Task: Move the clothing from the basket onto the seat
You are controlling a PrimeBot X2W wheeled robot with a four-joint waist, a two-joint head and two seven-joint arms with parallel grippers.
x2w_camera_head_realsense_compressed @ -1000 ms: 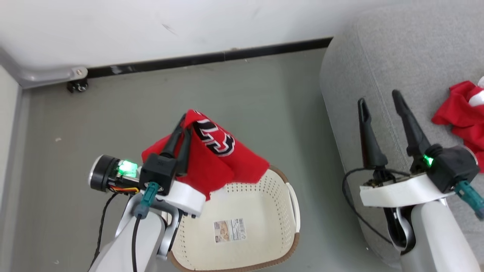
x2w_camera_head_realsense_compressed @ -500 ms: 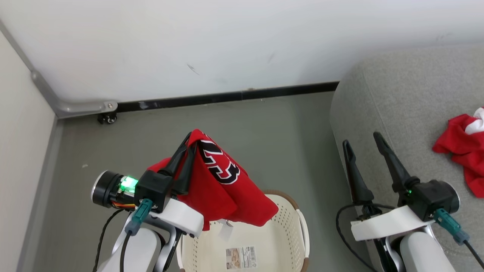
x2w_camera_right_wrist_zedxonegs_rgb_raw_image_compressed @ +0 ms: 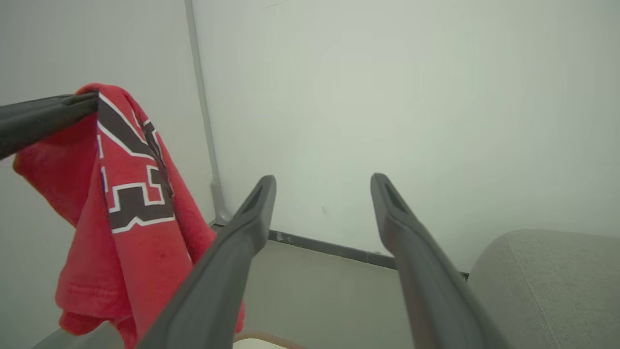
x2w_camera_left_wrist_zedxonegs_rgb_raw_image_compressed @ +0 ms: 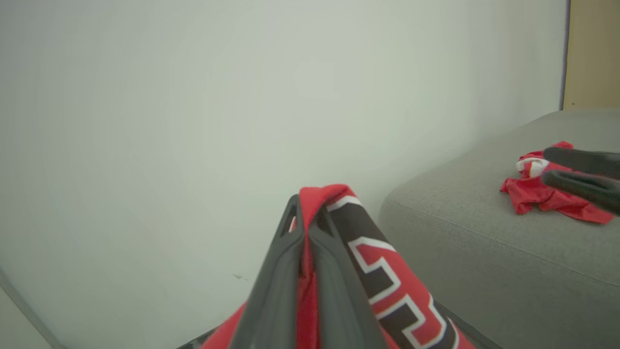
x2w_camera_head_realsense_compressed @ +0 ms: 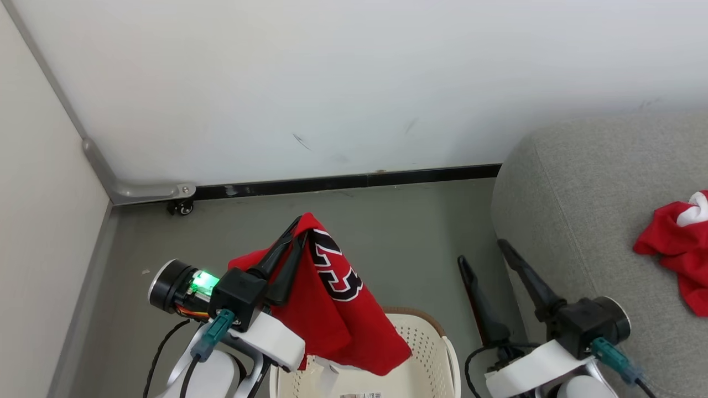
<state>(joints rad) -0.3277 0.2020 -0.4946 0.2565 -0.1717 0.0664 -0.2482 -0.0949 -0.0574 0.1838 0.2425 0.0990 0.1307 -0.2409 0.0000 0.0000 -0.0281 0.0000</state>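
- Pinched the number 23 jersey [x2w_camera_head_realsense_compressed: 337,309] in the fully closed left hand [x2w_camera_head_realsense_compressed: 300,228], centre-left, hanging above the basket [x2w_camera_head_realsense_compressed: 428,345] at the bottom edge.
- Held the right hand [x2w_camera_head_realsense_compressed: 481,251] spread wide and empty, lower right.
- Counted one red garment [x2w_camera_head_realsense_compressed: 672,249] as still waiting on the seat [x2w_camera_head_realsense_compressed: 586,221], right edge; judged the jersey's carry and drop as outstanding.

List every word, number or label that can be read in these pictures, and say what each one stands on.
"23": black digits edged in white, on the red jersey hanging from the shut left pincer; folds hide part of the 2.
Sticker on the bottom of the basket: printed, but cut off by the edge of the head view and too small to read.
No other text can be read.
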